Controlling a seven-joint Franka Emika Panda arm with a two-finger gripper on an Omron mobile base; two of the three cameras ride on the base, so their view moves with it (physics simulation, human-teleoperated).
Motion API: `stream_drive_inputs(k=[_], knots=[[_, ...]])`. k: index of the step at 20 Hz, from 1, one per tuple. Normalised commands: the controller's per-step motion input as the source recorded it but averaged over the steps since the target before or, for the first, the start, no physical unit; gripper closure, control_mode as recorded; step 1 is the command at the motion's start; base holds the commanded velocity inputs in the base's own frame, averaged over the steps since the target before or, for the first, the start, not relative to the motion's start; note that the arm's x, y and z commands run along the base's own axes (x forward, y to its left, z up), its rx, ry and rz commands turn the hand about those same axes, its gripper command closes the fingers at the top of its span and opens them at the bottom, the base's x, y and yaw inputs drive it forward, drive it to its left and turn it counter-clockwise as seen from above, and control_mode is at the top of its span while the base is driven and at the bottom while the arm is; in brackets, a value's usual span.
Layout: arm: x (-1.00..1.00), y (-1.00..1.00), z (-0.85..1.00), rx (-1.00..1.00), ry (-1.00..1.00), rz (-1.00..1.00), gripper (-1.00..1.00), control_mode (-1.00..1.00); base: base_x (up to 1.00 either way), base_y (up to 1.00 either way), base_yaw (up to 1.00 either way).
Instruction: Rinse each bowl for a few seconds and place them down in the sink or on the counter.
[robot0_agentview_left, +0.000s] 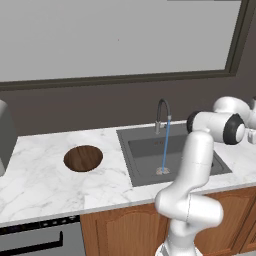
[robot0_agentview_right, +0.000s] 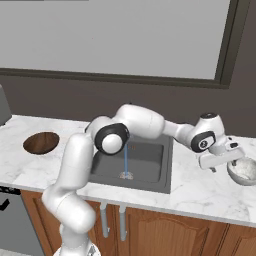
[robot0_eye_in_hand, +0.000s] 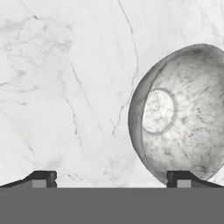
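Since the water is already running, the pale grey bowl (robot0_agentview_right: 244, 170) looks like the one up for rinsing first. It sits upright on the counter (robot0_agentview_right: 200, 192) to the right of the sink (robot0_agentview_right: 150, 177), near the counter's right end, and the gripper (robot0_agentview_right: 235, 155) hovers right above its left rim. In the hand view the bowl (robot0_eye_in_hand: 179, 116) sits off to the right, with one fingertip (robot0_eye_in_hand: 178, 178) lined up over its near rim and the other over bare marble. The fingers are spread wide apart with nothing between them, so no grip yet. Best guess is the robot is lining up a pinch on the rim, one finger inside and one outside, which makes sense for a shallow bowl that is too wide to grab whole.

The dark wooden bowl (robot0_agentview_left: 83, 158) is parked way over on the other side, on the counter left of the sink (robot0_agentview_left: 172, 155), well apart from the arm and untouched. Nothing rinsed so far, by the look of it.

A thin blue stream (robot0_agentview_left: 165, 147) drops from the arched faucet (robot0_agentview_left: 161, 114) straight onto the drain. The marble top is white with faint grey veins, brown cabinet doors (robot0_agentview_right: 165, 232) run below it, and a dark wall with a big framed window (robot0_agentview_left: 115, 37) sits behind everything.
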Motion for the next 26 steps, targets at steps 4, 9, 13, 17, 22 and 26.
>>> stream_drive_inputs(k=[4, 9, 13, 17, 22, 26], knots=[[0.17, -0.12, -0.12, 0.05, 0.00, 0.09, -1.00, -1.00, 0.00, 0.00, 0.00], [0.18, -0.12, -0.10, 0.02, 0.00, 0.08, -1.00, -1.00, 0.00, 0.00, 0.00], [0.17, -0.09, -0.12, 0.02, 0.00, 0.07, -1.00, -1.00, 0.00, 0.00, 0.00], [0.13, -0.11, -0.17, 0.02, 0.02, 0.06, -1.00, -1.00, 0.00, 0.00, 0.00], [0.07, -0.15, -0.20, 0.02, 0.02, 0.04, -1.00, -1.00, 0.00, 0.00, 0.00], [0.09, -0.22, -0.14, 0.02, 0.02, 0.04, -1.00, -1.00, 0.00, 0.00, 0.00]])
